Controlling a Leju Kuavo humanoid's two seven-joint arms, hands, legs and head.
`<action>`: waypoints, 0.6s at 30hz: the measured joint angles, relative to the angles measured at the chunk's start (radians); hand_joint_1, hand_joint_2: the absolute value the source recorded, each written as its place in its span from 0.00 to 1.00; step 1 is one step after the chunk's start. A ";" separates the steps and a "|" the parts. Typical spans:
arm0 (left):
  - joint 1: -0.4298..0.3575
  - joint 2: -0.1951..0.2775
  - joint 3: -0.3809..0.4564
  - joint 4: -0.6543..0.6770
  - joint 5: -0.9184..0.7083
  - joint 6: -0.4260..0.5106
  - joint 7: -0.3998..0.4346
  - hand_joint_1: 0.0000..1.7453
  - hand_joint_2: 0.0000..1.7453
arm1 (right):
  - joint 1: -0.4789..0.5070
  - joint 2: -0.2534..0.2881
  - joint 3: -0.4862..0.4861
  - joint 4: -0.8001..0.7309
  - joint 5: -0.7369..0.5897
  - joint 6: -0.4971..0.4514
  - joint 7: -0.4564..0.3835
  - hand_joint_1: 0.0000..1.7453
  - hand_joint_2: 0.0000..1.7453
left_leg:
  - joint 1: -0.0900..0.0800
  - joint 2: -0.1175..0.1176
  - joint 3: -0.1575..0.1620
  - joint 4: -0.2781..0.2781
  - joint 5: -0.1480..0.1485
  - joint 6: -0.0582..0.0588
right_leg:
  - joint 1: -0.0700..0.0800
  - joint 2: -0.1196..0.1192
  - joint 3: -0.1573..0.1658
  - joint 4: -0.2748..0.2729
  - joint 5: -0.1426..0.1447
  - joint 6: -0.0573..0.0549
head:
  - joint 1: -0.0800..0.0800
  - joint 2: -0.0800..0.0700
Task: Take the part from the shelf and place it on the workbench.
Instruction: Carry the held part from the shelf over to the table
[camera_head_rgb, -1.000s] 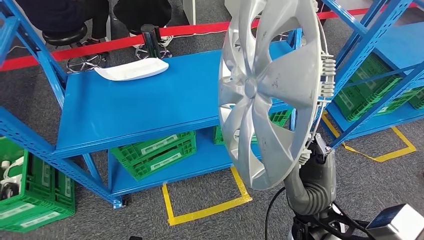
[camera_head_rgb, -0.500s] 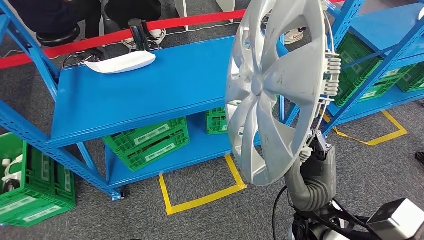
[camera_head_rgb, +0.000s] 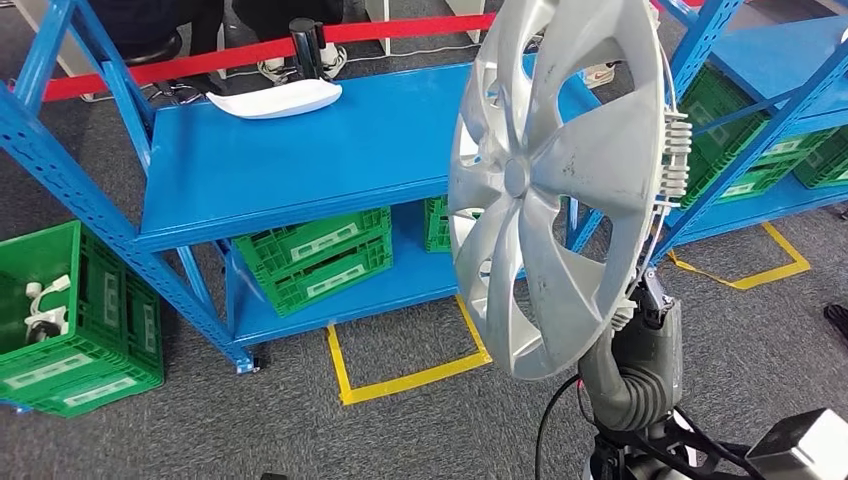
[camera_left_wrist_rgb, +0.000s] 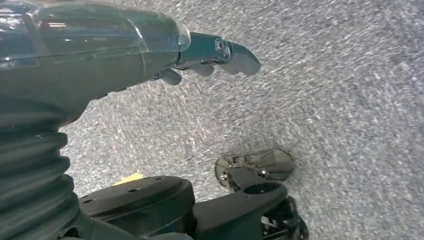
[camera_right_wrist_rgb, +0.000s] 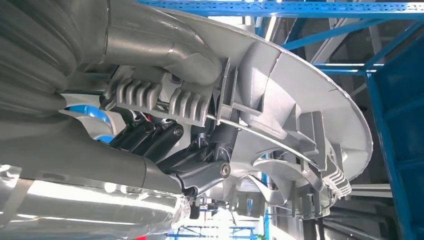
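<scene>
- Hubcap: silver, spoked wheel cover held upright on edge in the head view, in front of the blue shelf and above the grey carpet. No brand or writing can be read on its face; scuff marks show on the spokes.
- Right robot hand: grips the hubcap at its lower rim. In the right wrist view the thick thumb lies over the ribbed clips on the back of the rim and the dark fingers curl in beneath it. The forearm rises steeply from below in the head view, its ribbed cover under the hubcap.
- Left robot hand: hangs over the carpet in the left wrist view, holding nothing, fingers lightly bent and apart.
- Shelf: its upper deck carries a white tray near the far edge.
- Crates: green, on the lower deck, with pale label strips too small to read; another green crate stands on the floor to the left.
- Yellow tape: marks squares on the carpet.
</scene>
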 joint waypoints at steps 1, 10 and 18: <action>0.000 0.000 0.000 0.000 0.002 -0.002 -0.001 0.00 1.00 | 0.000 0.000 0.000 0.000 0.001 0.002 -0.001 1.00 1.00 | -0.001 0.000 -0.007 0.000 0.007 -0.003 | 0.001 0.002 0.051 -0.075 0.024 -0.006 | 0.003 0.000; 0.001 0.010 0.000 0.000 0.014 -0.019 0.006 0.00 1.00 | -0.021 0.020 0.011 0.009 0.020 0.014 -0.004 1.00 1.00 | 0.002 0.003 -0.078 0.128 -0.088 -0.046 | 0.007 -0.002 0.107 -0.262 0.083 -0.060 | -0.015 0.000; 0.000 0.016 0.000 0.001 0.014 -0.019 0.006 0.00 1.00 | -0.024 0.029 0.014 0.020 0.021 0.015 -0.004 1.00 1.00 | -0.004 -0.001 0.079 0.037 -0.070 -0.032 | 0.014 -0.007 0.007 -0.207 0.120 -0.051 | -0.033 0.000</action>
